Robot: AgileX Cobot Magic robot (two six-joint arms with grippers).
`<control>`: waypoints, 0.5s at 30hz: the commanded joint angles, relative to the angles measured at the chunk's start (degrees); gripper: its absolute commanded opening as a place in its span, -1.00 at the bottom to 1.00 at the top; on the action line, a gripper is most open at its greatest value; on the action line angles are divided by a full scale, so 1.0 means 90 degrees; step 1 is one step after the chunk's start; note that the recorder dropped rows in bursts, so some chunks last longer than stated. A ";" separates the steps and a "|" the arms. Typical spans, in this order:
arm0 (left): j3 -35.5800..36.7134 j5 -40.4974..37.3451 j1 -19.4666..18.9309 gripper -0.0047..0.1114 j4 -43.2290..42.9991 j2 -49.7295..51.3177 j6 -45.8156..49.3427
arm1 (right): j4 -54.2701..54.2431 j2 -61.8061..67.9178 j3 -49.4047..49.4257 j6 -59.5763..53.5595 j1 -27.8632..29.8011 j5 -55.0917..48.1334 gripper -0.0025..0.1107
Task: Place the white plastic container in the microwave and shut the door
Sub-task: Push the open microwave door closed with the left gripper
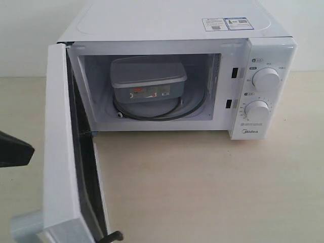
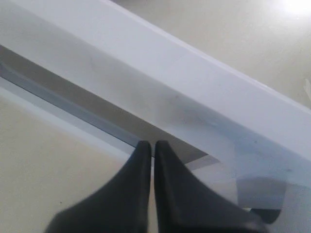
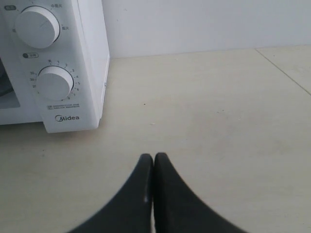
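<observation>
The white plastic container (image 1: 148, 79) sits inside the microwave (image 1: 167, 30) on the glass turntable (image 1: 167, 112), its colourful label facing out. The door (image 1: 61, 152) stands wide open, swung toward the camera at the left. My left gripper (image 2: 153, 145) is shut and empty, its tips close against the outer side of the door (image 2: 194, 92); in the exterior view only a black part of it (image 1: 14, 149) shows left of the door. My right gripper (image 3: 154, 158) is shut and empty above the tabletop, right of the microwave's dial panel (image 3: 53, 68). It is out of the exterior view.
The beige tabletop (image 1: 212, 187) stretches in front of and to the right of the microwave. A pale wall (image 3: 204, 24) runs behind. The open door's upper latch hook (image 1: 115, 236) sticks out near the front edge.
</observation>
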State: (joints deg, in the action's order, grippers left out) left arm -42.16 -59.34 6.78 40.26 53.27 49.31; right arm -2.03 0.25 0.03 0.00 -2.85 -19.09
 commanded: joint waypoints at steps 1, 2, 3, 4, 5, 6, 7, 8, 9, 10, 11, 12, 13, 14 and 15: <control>0.0021 0.0637 0.0399 -0.84 0.0664 0.0267 0.0523 | 0.0018 -0.0028 -0.0003 0.0000 -0.0003 0.0058 -0.96; 0.0021 0.0763 0.0457 -0.84 0.0754 0.0327 0.0608 | 0.0018 -0.0028 -0.0003 0.0000 -0.0003 0.0058 -0.96; 0.0021 0.1178 0.0629 -0.84 0.0889 0.0517 0.0765 | 0.0018 -0.0028 -0.0003 0.0000 -0.0003 0.0058 -0.96; 0.0021 0.1372 0.0699 -0.84 0.0938 0.0606 0.0824 | 0.0018 -0.0028 -0.0003 0.0000 -0.0003 0.0058 -0.96; -0.0013 0.1685 0.0868 -0.84 0.0976 0.0880 0.0976 | 0.0018 -0.0028 -0.0003 0.0000 -0.0003 0.0058 -0.96; -0.0057 0.1791 0.0947 -0.84 0.1006 0.0974 0.1044 | 0.0018 -0.0028 -0.0003 0.0000 -0.0003 0.0058 -0.96; -0.0171 0.2041 0.1096 -0.84 0.1154 0.1196 0.1102 | 0.0018 -0.0028 -0.0003 0.0000 -0.0003 0.0058 -0.96; -0.0282 0.2193 0.1166 -0.84 0.1279 0.1390 0.1102 | 0.0018 -0.0028 -0.0003 0.0000 -0.0003 0.0058 -0.96; -0.0446 0.2306 0.1262 -0.84 0.1442 0.1616 0.1102 | 0.0018 -0.0028 -0.0003 0.0000 -0.0003 0.0058 -0.96; -0.0525 0.2391 0.1312 -0.84 0.1552 0.1738 0.1102 | 0.0018 -0.0028 -0.0003 0.0000 -0.0003 0.0058 -0.96; -0.0661 0.2619 0.1390 -0.84 0.1708 0.1954 0.1102 | 0.0018 -0.0028 -0.0003 0.0000 -0.0003 0.0058 -0.96; -0.0739 0.2728 0.1423 -0.84 0.1814 0.2066 0.1120 | 0.0018 -0.0028 -0.0003 0.0000 -0.0003 0.0058 -0.96; -0.0894 0.2955 0.1529 -0.84 0.1840 0.2285 0.1149 | 0.0018 -0.0028 -0.0003 0.0000 -0.0003 0.0058 -0.96; -0.0976 0.3044 0.1567 -0.84 0.1861 0.2370 0.1149 | 0.0018 -0.0028 -0.0003 0.0000 -0.0003 0.0058 -0.96; -0.1057 0.3159 0.1611 -0.84 0.1876 0.2474 0.1149 | 0.0018 -0.0028 -0.0003 0.0000 -0.0003 0.0058 -0.96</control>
State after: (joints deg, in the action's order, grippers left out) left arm -49.70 -34.25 19.93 55.38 73.48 59.15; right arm -2.03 0.25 0.03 0.00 -2.85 -19.09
